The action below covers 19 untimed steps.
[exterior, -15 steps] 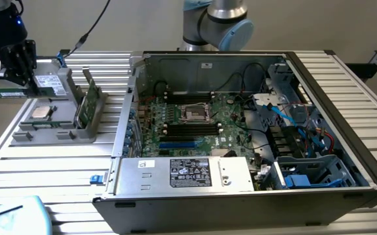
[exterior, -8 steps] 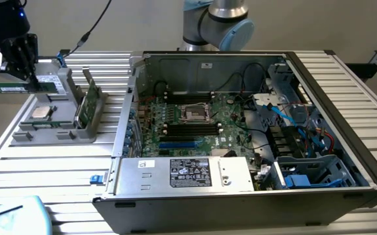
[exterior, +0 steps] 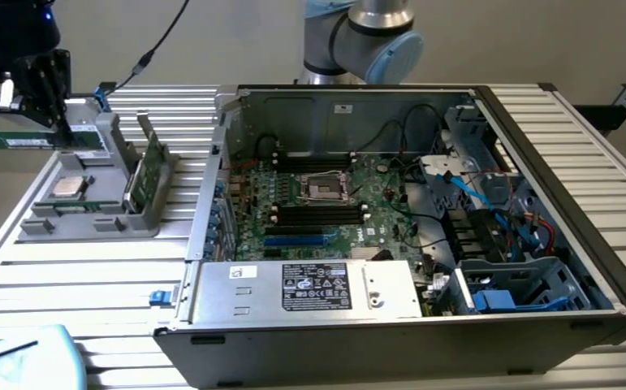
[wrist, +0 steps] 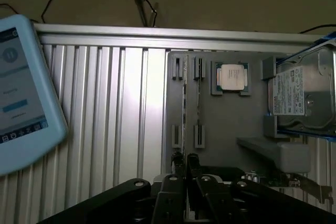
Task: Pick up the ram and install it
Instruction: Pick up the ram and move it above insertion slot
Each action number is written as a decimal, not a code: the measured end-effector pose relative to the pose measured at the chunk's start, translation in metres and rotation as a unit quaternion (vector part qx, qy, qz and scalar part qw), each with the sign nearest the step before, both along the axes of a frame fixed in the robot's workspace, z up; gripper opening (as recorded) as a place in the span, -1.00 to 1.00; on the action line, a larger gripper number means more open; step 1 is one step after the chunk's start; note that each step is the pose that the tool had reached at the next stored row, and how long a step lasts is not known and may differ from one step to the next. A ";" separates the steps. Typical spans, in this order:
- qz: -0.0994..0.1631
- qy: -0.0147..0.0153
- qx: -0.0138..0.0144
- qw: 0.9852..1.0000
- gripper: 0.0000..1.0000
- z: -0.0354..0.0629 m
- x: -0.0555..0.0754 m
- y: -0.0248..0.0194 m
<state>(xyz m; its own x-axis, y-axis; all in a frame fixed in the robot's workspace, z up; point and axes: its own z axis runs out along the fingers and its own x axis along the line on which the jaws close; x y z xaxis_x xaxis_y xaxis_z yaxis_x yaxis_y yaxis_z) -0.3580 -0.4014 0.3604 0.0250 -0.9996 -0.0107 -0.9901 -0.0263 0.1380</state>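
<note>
An open computer case with motherboard and power supply sits on the slatted table beside a grey fixture carrying a processor chip and a hard drive.

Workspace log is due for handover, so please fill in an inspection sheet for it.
Surface: ribbed aluminium table, bearing an open computer case and a grey fixture tray.
Job's things: the ram, held over the tray; black memory slots on the motherboard.
Clutter: processor chip, hard drive, light blue tablet, second green board upright in the tray.
Gripper: shut on the ram.
Cables: blue and red wires inside the case; black cable near the gripper.
Surroundings: robot arm base behind the case.
</note>
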 end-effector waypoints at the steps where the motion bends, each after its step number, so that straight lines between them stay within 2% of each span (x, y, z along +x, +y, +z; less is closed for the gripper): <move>1: 0.000 0.000 0.000 1.000 -0.72 0.0011 0.003 0.0000; 14: 0.000 -0.001 0.001 1.000 -0.72 0.0227 0.045 0.0000; 16: 0.000 -0.001 0.003 1.000 -0.72 0.0253 0.051 0.0000; 19: 0.000 -0.002 0.008 1.000 -0.72 0.0291 0.062 0.0000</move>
<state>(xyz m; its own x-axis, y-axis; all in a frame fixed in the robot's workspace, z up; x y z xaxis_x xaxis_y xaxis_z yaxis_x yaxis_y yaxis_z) -0.2955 -0.4014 0.3896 0.0250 -0.9993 -0.0264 -0.9905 -0.0284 0.1345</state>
